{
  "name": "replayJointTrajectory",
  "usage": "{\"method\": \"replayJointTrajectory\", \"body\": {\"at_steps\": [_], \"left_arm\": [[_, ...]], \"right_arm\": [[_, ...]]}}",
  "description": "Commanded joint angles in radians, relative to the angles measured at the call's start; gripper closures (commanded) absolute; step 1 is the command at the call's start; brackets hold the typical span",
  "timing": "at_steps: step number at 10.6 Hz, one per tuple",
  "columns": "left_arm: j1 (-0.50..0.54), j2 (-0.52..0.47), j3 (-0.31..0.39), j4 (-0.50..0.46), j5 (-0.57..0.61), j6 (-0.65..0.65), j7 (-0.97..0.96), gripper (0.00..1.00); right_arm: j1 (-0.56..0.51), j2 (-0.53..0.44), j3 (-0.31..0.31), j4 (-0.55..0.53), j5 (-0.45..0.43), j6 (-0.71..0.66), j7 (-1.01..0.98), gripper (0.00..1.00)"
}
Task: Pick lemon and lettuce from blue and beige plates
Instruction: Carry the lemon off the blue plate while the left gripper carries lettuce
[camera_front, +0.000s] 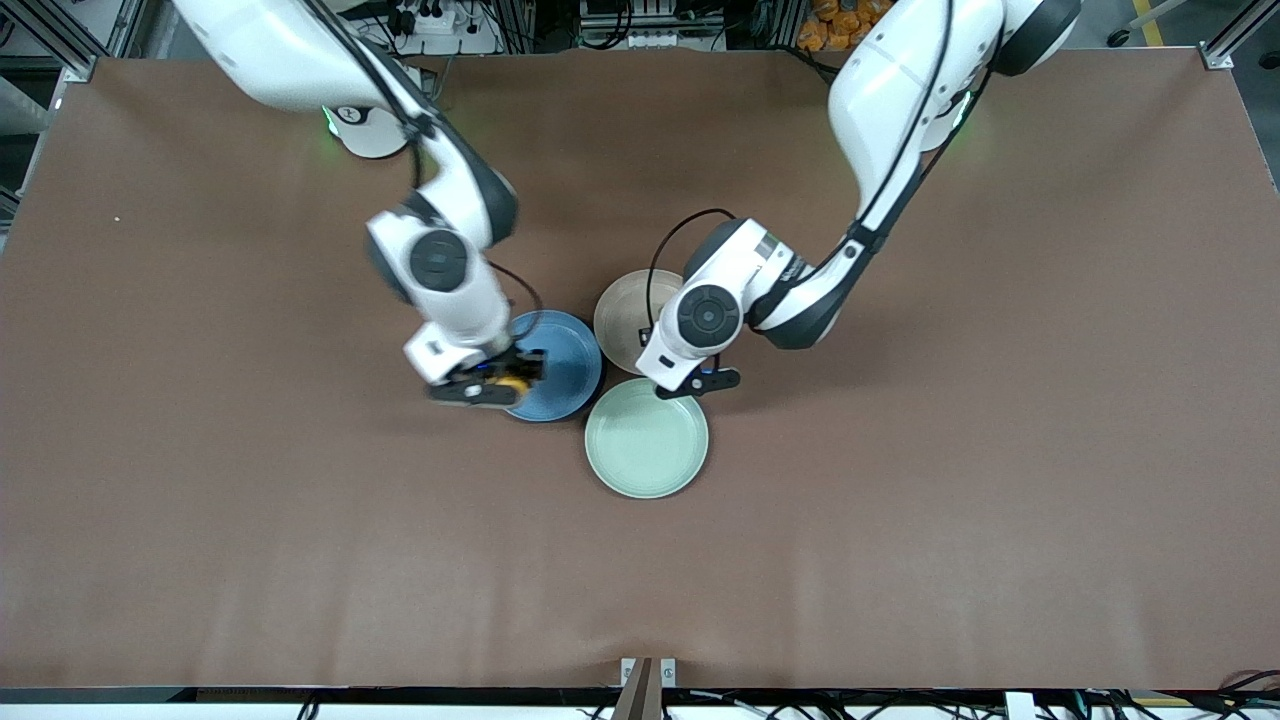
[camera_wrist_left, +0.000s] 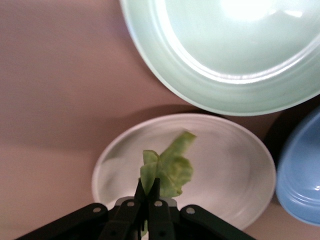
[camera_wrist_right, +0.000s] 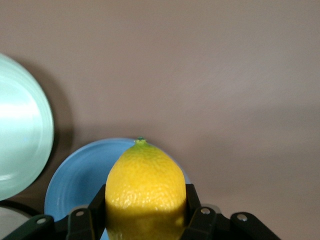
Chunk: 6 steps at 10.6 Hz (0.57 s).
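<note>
Right claw (camera_wrist_right: 145, 220) closed across firm, smooth lemon (camera_wrist_right: 145, 187) at mid-body over blue plate (camera_wrist_right: 80, 175). Left claw (camera_wrist_left: 148, 197) pinched shut on limp, light lettuce (camera_wrist_left: 167, 167) edge over beige plate (camera_wrist_left: 225, 170).

Mint-green plate (camera_front: 646, 440) on brown table (camera_front: 950, 480), bare, nearest front camera of plates.

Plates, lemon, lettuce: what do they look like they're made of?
The mint plate, beige plate and blue plate look like glazed ceramic or melamine: smooth with soft glare, so it could be either. The lemon in the right pincer has a pebbled, waxy rind and could be real or plastic. The lettuce in the left pincer is thin and crinkled, either leaf or soft plastic.
</note>
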<state>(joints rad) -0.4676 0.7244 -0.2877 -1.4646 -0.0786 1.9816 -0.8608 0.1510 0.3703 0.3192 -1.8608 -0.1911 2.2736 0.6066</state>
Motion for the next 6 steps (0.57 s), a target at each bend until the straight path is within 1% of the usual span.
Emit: {"method": "replayJointTrajectory", "body": {"at_steps": [1,3,4,5,6], "left_arm": [[0.064,-0.124,0.004,-0.025,-0.003,-0.093,0.005,1.0],[0.176,-0.183,0.004,-0.025,-0.004,-0.156,0.098,1.0],[0.235,-0.206,0.002,-0.025,-0.001,-0.197,0.136,1.0],[0.292,-0.215,0.005,-0.025,-0.001,-0.234,0.219,1.0],[0.367,-0.211,0.005,-0.025,-0.001,-0.243,0.318,1.0]], "right_arm": [[-0.147,-0.128,0.009,-0.037,0.081,-0.087,-0.268,1.0],[-0.221,-0.125,-0.079,-0.064,0.081,-0.082,-0.472,1.0],[-0.272,-0.104,-0.116,-0.073,0.084,-0.065,-0.583,1.0],[-0.333,-0.067,-0.118,-0.087,0.087,-0.03,-0.667,1.0],[-0.361,-0.027,-0.121,-0.115,0.087,0.044,-0.691,1.0]]}}
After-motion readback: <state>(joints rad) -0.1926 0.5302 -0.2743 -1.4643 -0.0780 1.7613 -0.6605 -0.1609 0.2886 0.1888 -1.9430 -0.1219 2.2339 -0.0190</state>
